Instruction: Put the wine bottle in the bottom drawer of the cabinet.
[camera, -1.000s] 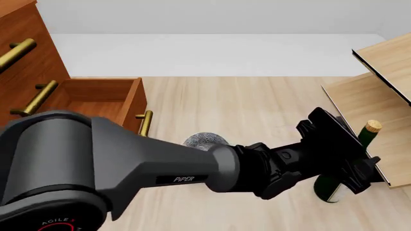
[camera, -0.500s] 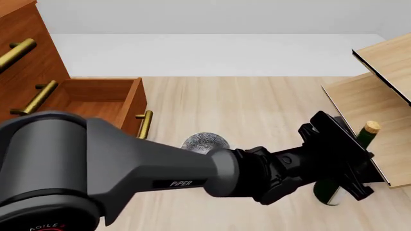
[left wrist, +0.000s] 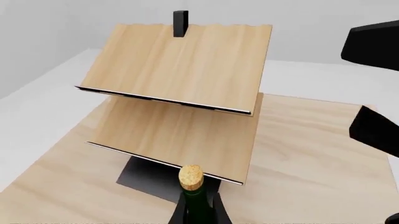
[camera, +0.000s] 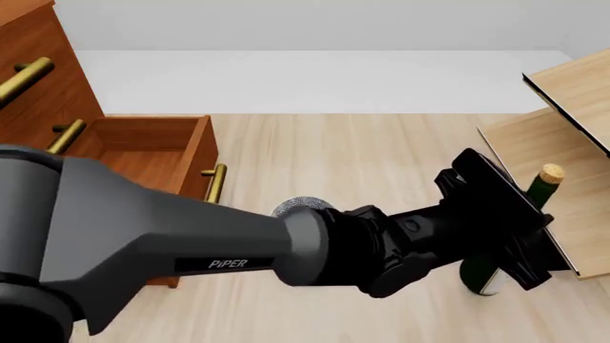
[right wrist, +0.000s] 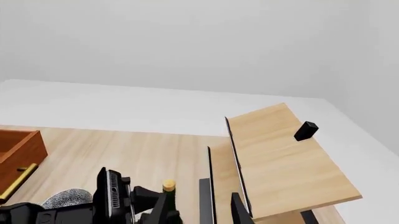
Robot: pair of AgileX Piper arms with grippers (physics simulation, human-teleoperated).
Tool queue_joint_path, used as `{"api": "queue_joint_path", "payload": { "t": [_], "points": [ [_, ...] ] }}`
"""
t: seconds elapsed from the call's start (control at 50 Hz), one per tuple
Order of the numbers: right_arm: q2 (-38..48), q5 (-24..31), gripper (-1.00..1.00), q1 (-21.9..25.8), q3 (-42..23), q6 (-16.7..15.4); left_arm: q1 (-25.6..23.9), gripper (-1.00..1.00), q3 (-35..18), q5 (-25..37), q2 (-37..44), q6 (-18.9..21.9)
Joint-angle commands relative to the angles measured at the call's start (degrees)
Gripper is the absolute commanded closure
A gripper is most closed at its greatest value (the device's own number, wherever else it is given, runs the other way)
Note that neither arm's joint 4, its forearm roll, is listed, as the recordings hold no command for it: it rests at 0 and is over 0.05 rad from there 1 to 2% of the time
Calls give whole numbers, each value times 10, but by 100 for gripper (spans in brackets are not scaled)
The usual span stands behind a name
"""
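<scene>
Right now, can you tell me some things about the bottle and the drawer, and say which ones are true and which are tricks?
1. The wine bottle stands upright. True.
2. The bottom drawer is shut. False: it is pulled open.
3. The bottle is inside the drawer. False: it stands by the pale shelf unit.
4. The bottle has a tan cork. True.
5. The left gripper is at the bottle. True.
</scene>
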Motion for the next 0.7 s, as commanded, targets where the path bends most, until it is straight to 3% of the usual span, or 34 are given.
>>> {"api": "queue_joint_path", "payload": {
  "t": [0.02, 0.62, 0.68, 0.7],
  "points": [
    [0, -2, -100, 1, -5, -1, 13, 100, 39, -1, -60, 24],
    [0, -23, -100, 15, 10, 2, 93, 100, 95, 33, -179, 39],
    [0, -28, -100, 15, 17, -1, 100, 100, 98, 38, -186, 43],
    [0, -32, -100, 18, 26, -23, 114, 100, 102, 32, -197, 43]
  ]
}}
